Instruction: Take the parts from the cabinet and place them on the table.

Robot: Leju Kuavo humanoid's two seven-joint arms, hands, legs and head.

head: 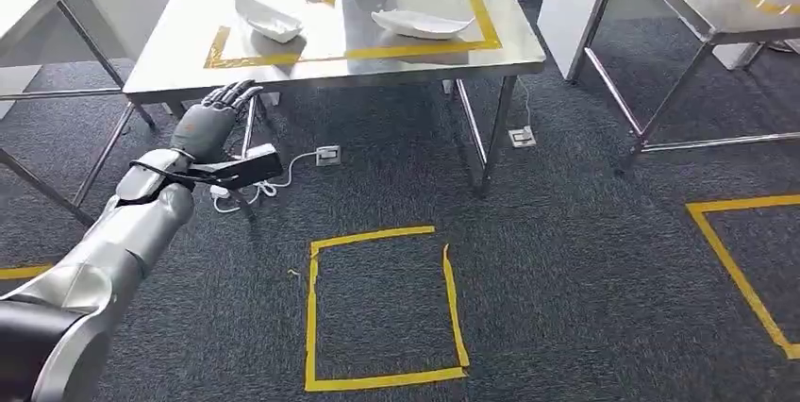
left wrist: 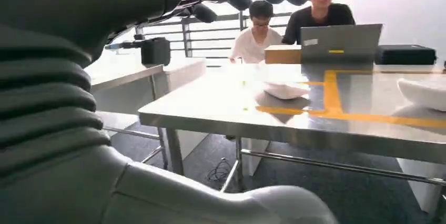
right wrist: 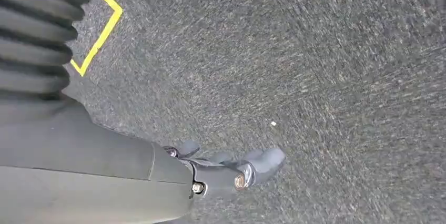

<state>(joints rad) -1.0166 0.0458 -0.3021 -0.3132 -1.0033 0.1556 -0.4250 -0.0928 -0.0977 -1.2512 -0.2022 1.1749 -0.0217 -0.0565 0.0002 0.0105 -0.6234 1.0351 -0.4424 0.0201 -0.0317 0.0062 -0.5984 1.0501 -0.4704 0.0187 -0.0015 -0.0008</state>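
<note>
Two white, shallow, curved shell-like parts, one (head: 269,17) to the left and one (head: 420,23) to the right, lie apart on your shiny steel worktop (head: 170,62), inside a yellow tape rectangle (head: 491,20). Your left robot hand (head: 215,111), grey with dark fingers spread, holds nothing just below the worktop's near edge. Your right robot hand (right wrist: 231,169) hangs empty, fingers loosely apart, over dark speckled carpet (right wrist: 326,66); two seated people (left wrist: 294,19) face a laptop (left wrist: 342,40) beyond the worktop.
</note>
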